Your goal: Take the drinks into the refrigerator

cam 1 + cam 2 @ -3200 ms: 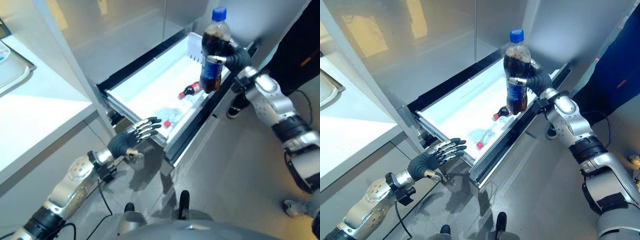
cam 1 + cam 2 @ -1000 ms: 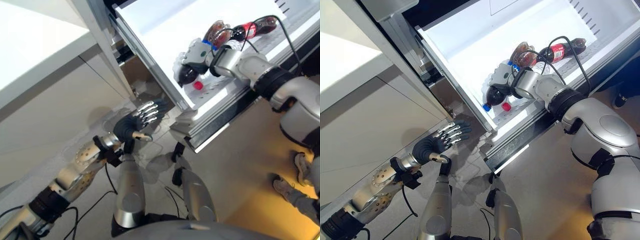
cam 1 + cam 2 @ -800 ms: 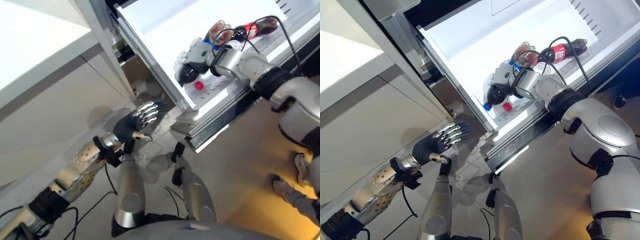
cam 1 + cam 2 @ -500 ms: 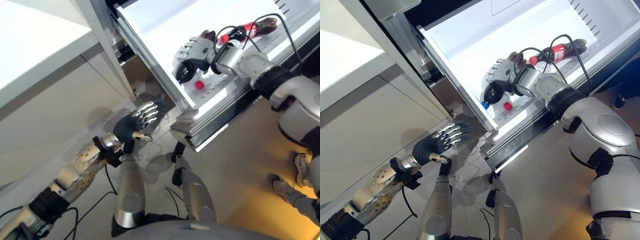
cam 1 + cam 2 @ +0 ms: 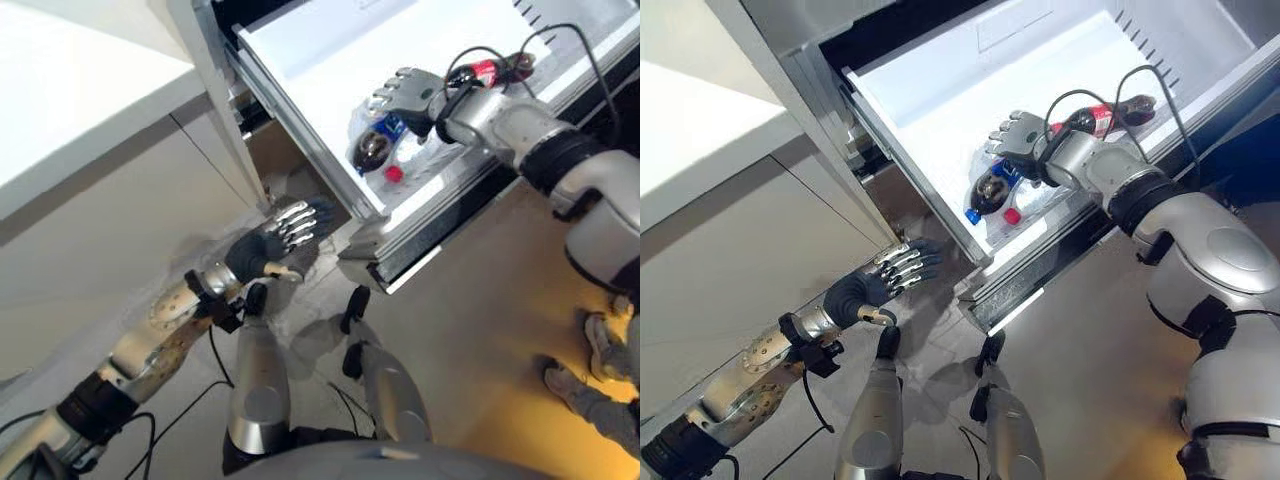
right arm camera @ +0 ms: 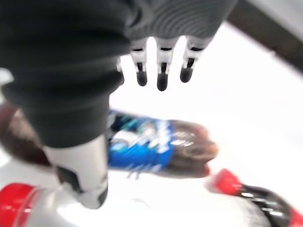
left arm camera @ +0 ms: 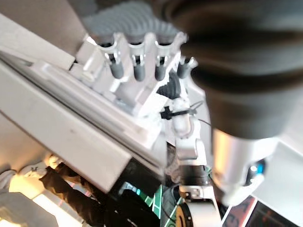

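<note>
The refrigerator's white drawer (image 5: 300,60) is pulled out. A large cola bottle (image 5: 992,188) with a blue label and blue cap lies on its side near the drawer's front corner, also seen as a blue-labelled bottle (image 6: 156,146) in the right wrist view. My right hand (image 5: 1018,135) hovers just above it, open with straight fingers (image 6: 161,71), not touching it. Beside it lie a clear bottle with a red cap (image 5: 395,173) and a small cola bottle (image 5: 490,70) with a red label. My left hand (image 5: 275,240) is open below the drawer's front corner, its fingers (image 7: 135,66) straight.
A white counter (image 5: 60,100) with a pale cabinet front under it stands at the left. The drawer's front rail (image 5: 420,240) juts out over the floor. A person's shoes (image 5: 585,395) are at the lower right.
My right hand has let go of the large cola bottle and lifted off it; the bottle now lies in the drawer. The left hand has moved down. The camera now looks much further down.
</note>
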Motion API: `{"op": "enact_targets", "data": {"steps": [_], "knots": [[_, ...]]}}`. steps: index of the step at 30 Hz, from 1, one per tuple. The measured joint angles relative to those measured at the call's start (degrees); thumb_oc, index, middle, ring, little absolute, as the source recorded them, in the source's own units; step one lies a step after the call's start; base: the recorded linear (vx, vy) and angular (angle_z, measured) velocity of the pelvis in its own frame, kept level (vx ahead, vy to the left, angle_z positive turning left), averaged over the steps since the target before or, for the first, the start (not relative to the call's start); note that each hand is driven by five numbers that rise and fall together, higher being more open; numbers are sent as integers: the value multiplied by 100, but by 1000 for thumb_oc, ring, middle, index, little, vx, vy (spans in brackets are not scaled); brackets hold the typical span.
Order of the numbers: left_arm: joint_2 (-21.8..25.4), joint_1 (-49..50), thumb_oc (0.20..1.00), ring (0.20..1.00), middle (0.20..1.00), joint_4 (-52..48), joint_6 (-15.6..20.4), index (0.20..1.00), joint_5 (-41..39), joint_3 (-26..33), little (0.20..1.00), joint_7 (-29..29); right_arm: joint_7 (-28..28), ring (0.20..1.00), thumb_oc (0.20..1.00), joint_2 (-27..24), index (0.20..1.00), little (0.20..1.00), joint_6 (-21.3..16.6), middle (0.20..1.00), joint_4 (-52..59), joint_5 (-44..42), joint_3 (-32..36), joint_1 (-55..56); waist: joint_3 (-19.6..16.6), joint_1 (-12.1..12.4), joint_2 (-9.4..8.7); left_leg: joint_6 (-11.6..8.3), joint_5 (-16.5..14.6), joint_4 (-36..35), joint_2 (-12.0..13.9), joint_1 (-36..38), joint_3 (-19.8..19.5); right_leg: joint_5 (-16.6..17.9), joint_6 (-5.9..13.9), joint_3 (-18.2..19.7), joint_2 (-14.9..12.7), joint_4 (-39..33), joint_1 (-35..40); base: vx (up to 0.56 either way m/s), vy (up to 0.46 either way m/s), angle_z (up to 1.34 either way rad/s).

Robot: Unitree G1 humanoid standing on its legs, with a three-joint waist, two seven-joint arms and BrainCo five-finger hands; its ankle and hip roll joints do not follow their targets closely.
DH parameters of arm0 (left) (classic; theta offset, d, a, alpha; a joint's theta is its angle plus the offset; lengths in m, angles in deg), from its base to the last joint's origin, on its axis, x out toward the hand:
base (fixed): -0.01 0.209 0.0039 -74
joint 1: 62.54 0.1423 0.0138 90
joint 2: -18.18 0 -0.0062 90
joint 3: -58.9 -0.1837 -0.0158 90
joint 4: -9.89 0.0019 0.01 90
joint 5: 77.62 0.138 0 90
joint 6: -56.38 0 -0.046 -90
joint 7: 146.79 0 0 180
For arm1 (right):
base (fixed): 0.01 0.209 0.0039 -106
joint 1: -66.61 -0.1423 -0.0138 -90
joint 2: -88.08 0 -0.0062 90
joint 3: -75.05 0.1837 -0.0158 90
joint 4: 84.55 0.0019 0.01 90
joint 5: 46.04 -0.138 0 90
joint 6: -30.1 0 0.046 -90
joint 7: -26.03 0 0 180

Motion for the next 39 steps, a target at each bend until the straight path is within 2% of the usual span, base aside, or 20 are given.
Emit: {"op": "enact_targets", "data": {"steps": [4, 5, 6, 8, 9, 11, 12, 13, 14, 16, 17, 21, 22, 27, 31, 32, 33, 34, 35, 39], "knots": [[2, 315, 1000, 1000, 1000, 9, -11, 1000, 3, 493, 1000, 28, -58, 1000, 1000, -1533, 1000, 1000, -127, 1000, 2436, -453, 380, 4, -47, -16, -21, 13, 12, -153, 3, 410, 134, 6, 6, 101, 9, -4, 265, 67, 18, -13], [17, 367, 1000, 1000, 1000, 9, -12, 1000, 4, 528, 1000, 28, -32, 1000, 1000, -1600, 1000, 1000, -133, 1000, 2470, -538, 463, 8, -98, -46, -59, 15, 8, -187, 3, 508, 181, 5, 9, 140, 8, -21, 314, 112, 24, -17], [-64, 417, 1000, 1000, 1000, -23, -41, 1000, 23, 643, 1000, 63, -76, 1000, 1000, -2114, 1000, 1000, -141, 1000, 3071, -700, 684, 124, -139, -161, -87, 67, -50, -208, -12, 597, 197, -24, 45, 174, -3, -35, 409, 59, 11, -13], [-59, 663, 1000, 1000, 1000, -6, -63, 1000, 58, 836, 1000, 71, -40, 1000, 1000, -2807, 1000, 1000, -218, 1000, 3677, -1006, 1436, 712, -273, -193, -188, 73, -53, -305, -13, 806, 290, -44, 67, 228, -2, -47, 523, 106, 15, -18], [-71, 846, 1000, 1000, 1000, 11, -84, 1000, 148, 906, 1000, 84, 0, 1000, 1000, -2936, 1000, 1000, -293, 1000, 3745, -1142, 2114, 1382, -428, -275, -264, 85, -59, -390, -14, 953, 364, -61, 84, 283, 0, -73, 610, 89, 9, -20], [-70, 1075, 1000, 1000, 1000, 9, -96, 1000, 229, 911, 1000, 151, 70, 1000, 1000, -3041, 1000, 1000, -298, 1000, 3752, -1249, 2677, 2292, -668, -333, -301, 96, -72, -488, -21, 1147, 460, -78, 100, 351, 0, -105, 723, 74, 1, -22], [-90, 1178, 1000, 1000, 1000, -6, -109, 1000, 257, 974, 1000, 193, 47, 1000, 1000, -3105, 1000, 1000, -317, 1000, 3873, -1272, 3289, 3044, -771, -456, -301, 103, -81, -517, -22, 1210, 511, -86, 110, 393, 2, -109, 744, 100, 2, -15], [-135, 1326, 1000, 1000, 1000, 12, -86, 1000, 260, 1121, 1000, 205, 99, 1000, 1000, -3096, 1000, 1000, -341, 1000, 4030, -1356, 3835, 3766, -811, -494, -264, 106, -80, -539, -26, 1274, 484, -101, 122, 373, -2, -117, 807, 42, 0, -10], [-149, 1358, 1000, 1000, 1000, 32, -92, 1000, 291, 1145, 1000, 205, 97, 1000, 1000, -3110, 1000, 1000, -378, 1000, 4063, -1375, 4011, 4047, -838, -565, -259, 106, -81, -559, -23, 1308, 520, -115, 141, 389, 2, -120, 820, 79, -5, 3], [-377, 1627, 1000, 1000, 1000, 42, -103, 1000, 466, 1322, 1000, 230, 156, 1000, 1000, -2916, 1000, 1000, -496, 1000, 4320, -1421, 5590, 5983, -933, -677, -121, 111, -84, -624, -23, 1421, 517, -178, 167, 386, 3, -134, 918, 65, -3, 0], [-427, 1691, 1000, 1000, 1000, 19, -94, 1000, 469, 1380, 1000, 244, 163, 1000, 1000, -2818, 1000, 1000, -522, 1000, 4433, -1422, 6066, 6596, -969, -641, -60, 112, -83, -645, -21, 1430, 493, -190, 159, 372, 4, -140, 932, 67, 8, -1], [-696, 1946, 1000, 1000, 1000, 35, -94, 1000, 688, 1545, 1000, 252, 140, 1000, 1000, -2620, 1000, 1000, -534, 1000, 4528, -1408, 7067, 8324, -1148, -827, 252, 123, -75, -798, -19, 1593, 513, -206, 177, 379, 14, -220, 1095, 63, 12, 0], [-784, 1945, 1000, 1000, 1000, 31, -92, 1000, 725, 1538, 1000, 260, 142, 1000, 1000, -2388, 1000, 1000, -549, 1000, 4539, -1409, 7334, 8723, -1226, -869, 325, 127, -73, -847, -14, 1660, 516, -226, 194, 379, 20, -227, 1120, 55, 4, -4], [-858, 1947, 1000, 1000, 1000, 21, -71, 1000, 900, 1565, 1000, 267, 29, 1000, 1000, -1723, 1000, 1000, -532, 1000, 4427, -1405, 7464, 9339, -1340, -944, 399, 143, -61, -960, -13, 1799, 518, -232, 201, 376, 27, -297, 1265, 34, -4, 0], [-877, 1946, 1000, 1000, 1000, 21, -67, 1000, 967, 1540, 1000, 266, -106, 1000, 1000, -1245, 1000, 1000, -521, 1000, 4076, -1406, 7066, 9317, -1443, -925, 375, 147, -57, -979, -16, 1868, 526, -238, 208, 377, 25, -302, 1315, 8, -3, 0], [-878, 1954, 1000, 1000, 1000, 22, -57, 1000, 1015, 1538, 1000, 262, -175, 677, 677, -1169, 677, 677, -523, 677, 3942, -1411, 6806, 9215, -1485, -899, 396, 151, -54, -992, -19, 1874, 523, -248, 218, 372, 15, -303, 1322, 0, 0, 0], [-880, 1946, 1000, 1000, 1000, 22, -57, 1000, 1018, 1528, 1000, 262, -200, 564, 564, -1098, 564, 564, -522, 564, 3791, -1409, 6608, 9068, -1499, -908, 387, 151, -54, -998, -19, 1889, 523, -248, 219, 370, 18, -309, 1342, 0, 0, 0], [-913, 1924, 1000, 1000, 1000, 22, -56, 1000, 1023, 1510, 1000, 264, -282, 200, 200, -961, 200, 200, -476, 200, 3568, -1408, 6218, 8829, -1565, -923, 380, 151, -53, -1011, -18, 1903, 522, -248, 219, 370, 25, -320, 1354, 0, 0, 0], [-931, 1922, 1000, 1000, 1000, 22, -50, 1000, 1023, 1510, 1000, 263, -318, 200, 200, -925, 200, 200, -476, 200, 3558, -1409, 6093, 8785, -1596, -900, 403, 152, -52, -1021, -19, 1897, 518, -248, 219, 368, 22, -329, 1354, 0, 0, 0], [-964, 1806, 1000, 1000, 1000, 38, 46, 1000, 1022, 1266, 1000, 255, -544, 200, 200, -366, 200, 200, -408, 200, 2675, -1412, 4706, 7677, -1706, -779, 479, 153, -39, -1076, -12, 2043, 486, -241, 222, 337, 33, -384, 1513, 1, -24, 3]]}}
